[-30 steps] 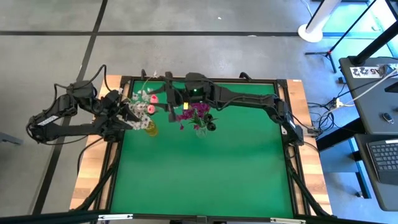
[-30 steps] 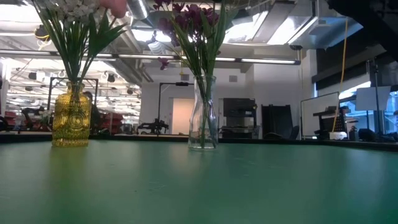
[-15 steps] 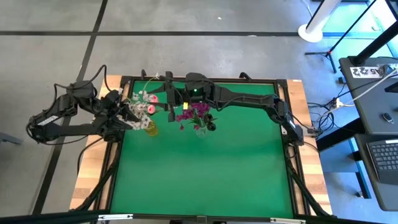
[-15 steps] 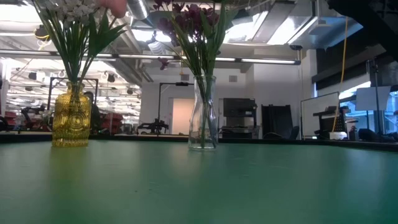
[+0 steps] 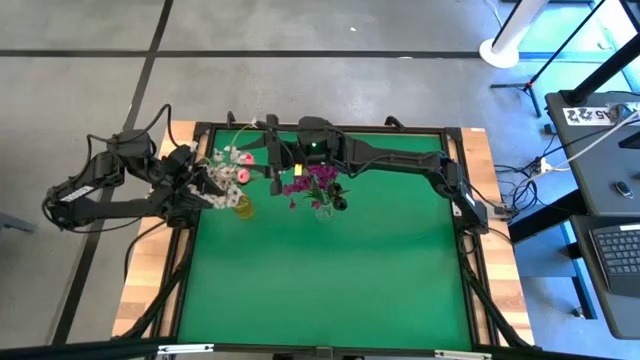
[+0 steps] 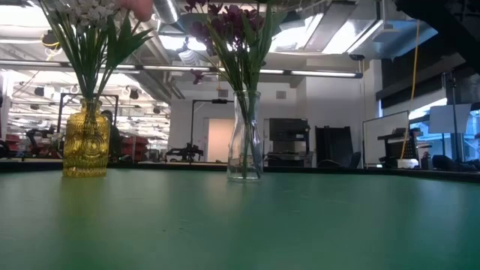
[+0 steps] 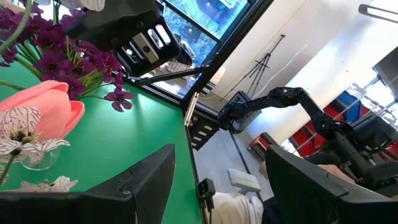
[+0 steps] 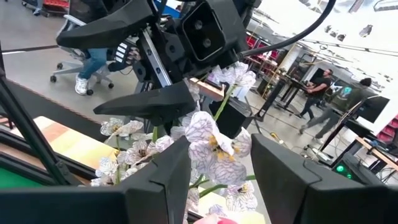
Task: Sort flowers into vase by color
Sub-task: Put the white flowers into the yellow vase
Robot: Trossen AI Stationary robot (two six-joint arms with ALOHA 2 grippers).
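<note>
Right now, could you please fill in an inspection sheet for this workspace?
Surface: green mat, bare across its near part.
Job's things: white and pink flowers in the yellow vase; purple flowers in the clear vase.
Clutter: nothing seen.
Tools: left tool open beside the pale bouquet; right tool open above the white and pink flowers, a white bloom between its fingers.
Cables: bundle on the floor right of the table.
Surroundings: laptop on a side desk; people beyond.
</note>
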